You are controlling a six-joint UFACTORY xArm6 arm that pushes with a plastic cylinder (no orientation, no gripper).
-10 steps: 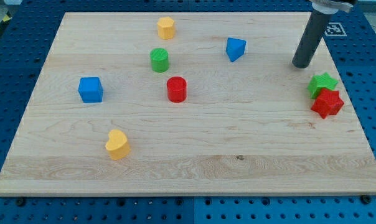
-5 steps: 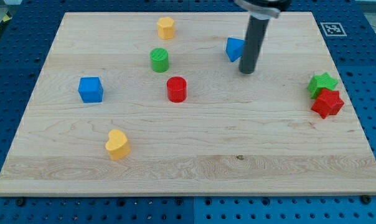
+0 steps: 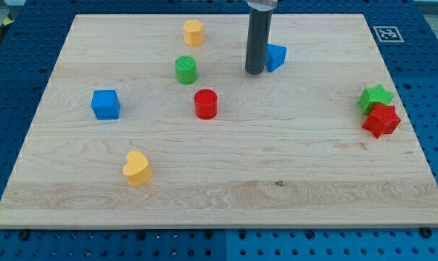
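My tip rests on the wooden board just left of the blue triangular block, close to it or touching; the rod hides that block's left edge. The red cylinder lies below and to the left of the tip. The green cylinder stands further left at about the tip's height. A yellow hexagonal block sits near the view's top.
A blue cube sits at the left. A yellow heart-shaped block lies at the lower left. A green star and a red star touch each other near the board's right edge.
The rod has swept leftward across the board from near the right side, passing in front of the blue triangular block to its left side. No block has visibly moved.
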